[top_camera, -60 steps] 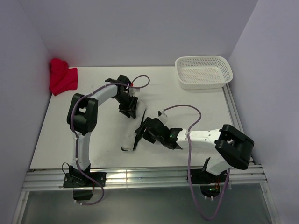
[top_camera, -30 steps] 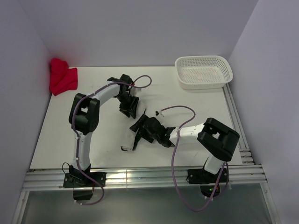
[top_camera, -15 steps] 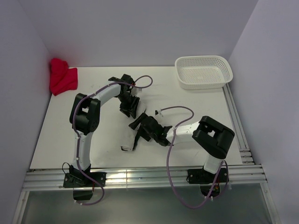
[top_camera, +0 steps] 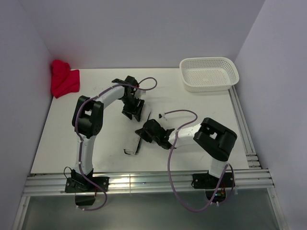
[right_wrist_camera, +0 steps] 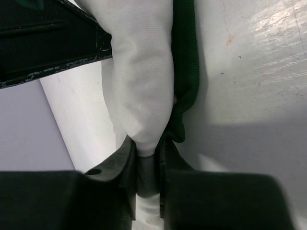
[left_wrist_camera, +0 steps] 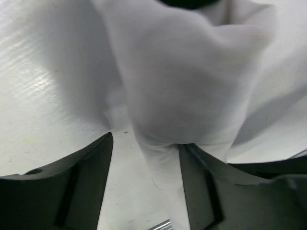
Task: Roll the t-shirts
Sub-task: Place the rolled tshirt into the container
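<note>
On the worktop [top_camera: 201, 110], the right jaws clamp the middle of the rolled white shirt [right_wrist_camera: 144, 72], with the green shirt [right_wrist_camera: 184, 62] alongside. The left jaws stand open astride the white cloth, seemingly not gripping.

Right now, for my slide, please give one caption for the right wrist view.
Right gripper pinching a fold of the white t-shirt, green t-shirt lying alongside.

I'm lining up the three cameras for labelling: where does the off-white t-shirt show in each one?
Top external: off-white t-shirt, a pale strip mid-table, toward the near edge.
Left wrist: fills upper centre, dropping between the open jaws of the left gripper.
Right wrist: centre-left, pinched by the right gripper.
Shared landmark: the white table.
</note>
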Tool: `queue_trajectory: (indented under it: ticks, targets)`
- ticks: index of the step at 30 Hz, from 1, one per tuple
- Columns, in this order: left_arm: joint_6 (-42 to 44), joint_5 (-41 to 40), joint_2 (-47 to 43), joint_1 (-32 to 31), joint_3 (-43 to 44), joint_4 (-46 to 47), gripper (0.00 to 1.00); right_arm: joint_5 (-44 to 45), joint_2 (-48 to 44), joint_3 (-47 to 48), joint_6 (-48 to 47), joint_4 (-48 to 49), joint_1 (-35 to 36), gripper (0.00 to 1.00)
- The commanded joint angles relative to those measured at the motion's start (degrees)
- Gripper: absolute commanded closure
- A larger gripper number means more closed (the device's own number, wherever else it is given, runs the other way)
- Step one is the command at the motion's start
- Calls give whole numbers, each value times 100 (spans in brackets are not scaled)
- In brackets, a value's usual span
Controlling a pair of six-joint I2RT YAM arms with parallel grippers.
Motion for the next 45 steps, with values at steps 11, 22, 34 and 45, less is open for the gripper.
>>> queue_trajectory:
  ticks: [11, 22, 34, 45]
  targets:
    - [346, 704, -33, 97, 1492, -54, 12, 192, -386, -346, 100, -749, -165, 100]
    - [398, 1733, -1176, 940, 1967, -142, 13, 296, -1010, -611, 381, -369, -332, 100]
    - [926, 1636, -3048, 1240, 317, 121, 14, 824, -2328, -391, 84, -932, -973, 100]
    - [970, 1540, -3708, 1240, -327, 218, 14, 789, -2909, 619, -515, -1117, -3195, 100]
